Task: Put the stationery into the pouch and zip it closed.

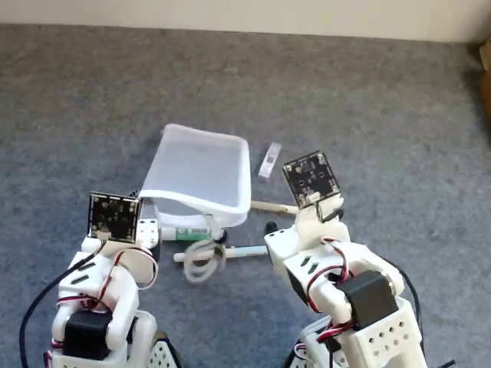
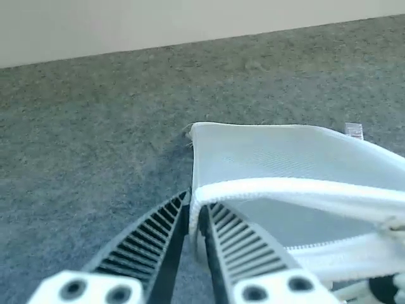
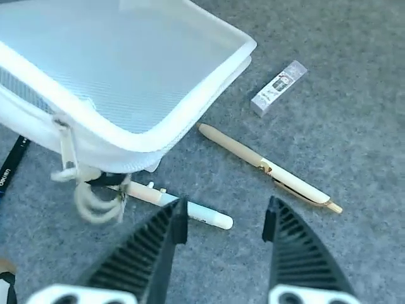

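A grey, felt-like worktop (image 1: 383, 100) fills the scene, its nap even and unmarked, and a pale wall (image 1: 307, 15) runs along its far edge. In the middle lies the translucent white mesh pouch (image 1: 201, 165) with a thick white rim, its mouth gaping toward the two arms and its closed end pointing at the wall.

The left hand (image 2: 196, 215) is nipped narrow on the near corner of the pouch's rim, the ribbed fingers (image 2: 237, 247) almost together with the white edge caught between them. The right hand (image 3: 226, 218) hangs spread wide and holds nothing, above the loose stationery just beside the pouch's mouth.

Under that hand a slim white pen (image 3: 196, 212) lies on the worktop with both ends clear of the pouch's rim. A beige pen with a gold clip (image 3: 266, 168) lies slantwise near it, apart from both the pouch and the white pen. Farther out, beside the pouch's side edge, sits a small grey oblong box (image 3: 278, 87). A looped white cord (image 3: 92, 202) trails from the white zip pull (image 3: 63, 152) at the mouth and drapes over the white pen. A white tube with green markings (image 1: 184, 232) lies partly under the raised rim, between the two arms
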You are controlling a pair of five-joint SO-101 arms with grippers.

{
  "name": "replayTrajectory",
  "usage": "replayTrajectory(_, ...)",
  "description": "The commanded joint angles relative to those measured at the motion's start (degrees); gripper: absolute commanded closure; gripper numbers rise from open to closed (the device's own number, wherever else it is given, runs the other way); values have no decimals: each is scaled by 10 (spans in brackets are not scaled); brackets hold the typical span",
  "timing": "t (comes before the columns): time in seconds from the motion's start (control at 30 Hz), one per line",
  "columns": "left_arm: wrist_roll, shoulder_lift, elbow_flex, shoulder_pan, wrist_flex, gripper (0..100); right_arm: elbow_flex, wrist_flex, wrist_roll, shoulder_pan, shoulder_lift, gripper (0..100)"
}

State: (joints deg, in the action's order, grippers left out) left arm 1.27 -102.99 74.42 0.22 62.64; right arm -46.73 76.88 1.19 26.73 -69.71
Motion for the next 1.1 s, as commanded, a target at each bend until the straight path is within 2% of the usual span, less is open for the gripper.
replayTrajectory(0.0, 8, 8, -66, -9, 28, 992, -2, -15, -8, -37, -5, 814)
replayTrajectory(0.2, 6, 31, -126, -8, 61, 992, -46, -50, -7, -52, -5, 814)
replayTrajectory(0.47, 6, 298, -255, -6, 65, 992, -51, -50, -38, -52, -4, 814)
replayTrajectory(0.7, 28, 473, -426, -8, 148, 992, -52, -49, -39, -52, -4, 814)
replayTrajectory(0.9, 61, 547, -553, -9, 231, 992, -53, -49, -40, -59, -4, 814)
replayTrajectory(1.07, 63, 553, -565, -9, 244, 992, -52, -49, -40, -75, -4, 814)
